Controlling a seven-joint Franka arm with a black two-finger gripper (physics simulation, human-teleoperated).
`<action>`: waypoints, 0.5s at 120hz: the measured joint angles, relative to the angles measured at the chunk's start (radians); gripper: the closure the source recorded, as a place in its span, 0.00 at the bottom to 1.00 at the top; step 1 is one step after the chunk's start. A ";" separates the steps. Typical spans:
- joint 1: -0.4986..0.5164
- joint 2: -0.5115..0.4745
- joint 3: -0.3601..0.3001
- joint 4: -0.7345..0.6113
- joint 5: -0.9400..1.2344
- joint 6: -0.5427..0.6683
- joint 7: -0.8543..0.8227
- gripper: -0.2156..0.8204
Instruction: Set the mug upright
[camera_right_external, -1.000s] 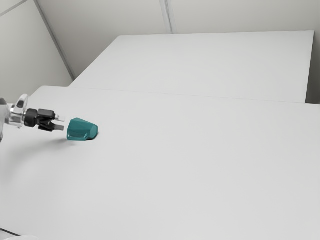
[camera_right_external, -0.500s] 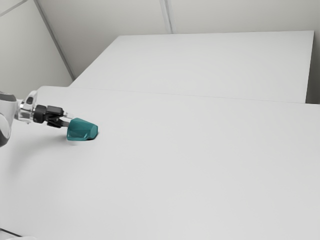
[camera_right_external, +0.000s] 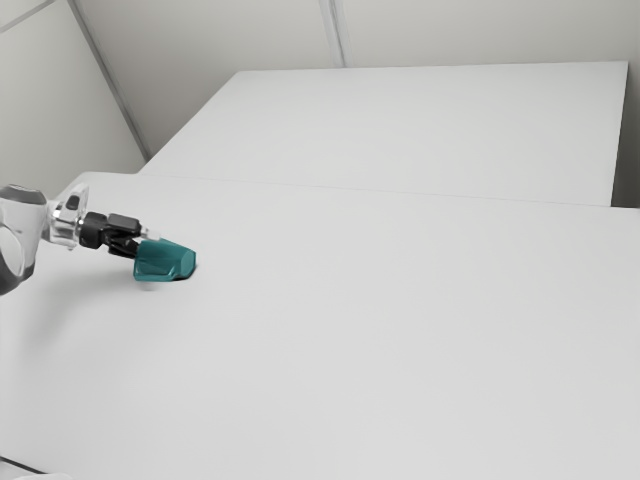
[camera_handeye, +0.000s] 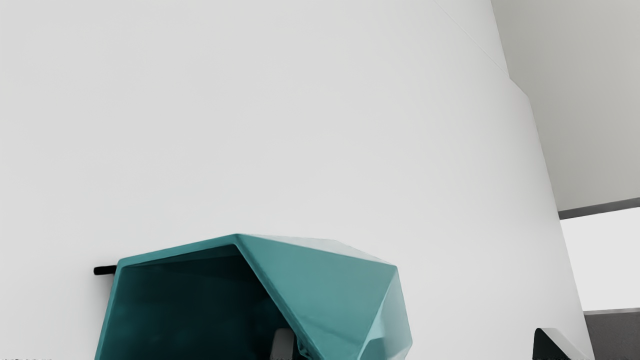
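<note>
The gripper (camera_right_external: 146, 244) is at the mouth end of the teal mug (camera_right_external: 168, 260), which lies on its side on the white table. Its mouth faces the hand and its base points to the exterior view's right. Seen from the wrist, the faceted mug (camera_handeye: 320, 285) has its dark hollow toward the camera. The gripper (camera_handeye: 414, 344) stands open there, one fingertip inside the mouth beside the wall and the other outside, well apart from the mug. The mug's lower part is cut off in the wrist view.
The white table (camera_right_external: 380, 330) stretches broadly around the mug, and a second white surface (camera_right_external: 400, 130) lies beyond its far edge. Pale walls stand behind. A small dark bar (camera_handeye: 104, 270) pokes out beside the mug's rim in the wrist view.
The hand has advanced toward the exterior view's right, from a gap short of the mug to its mouth, where the fingertips now overlap it. The mug has stayed where it was.
</note>
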 joint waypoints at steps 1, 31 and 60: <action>0.000 0.000 0.000 0.000 0.000 0.000 0.000 0.37; 0.003 -0.004 0.000 0.000 0.005 -0.001 -0.002 0.78; 0.002 -0.045 -0.026 0.000 0.038 -0.001 -0.012 0.92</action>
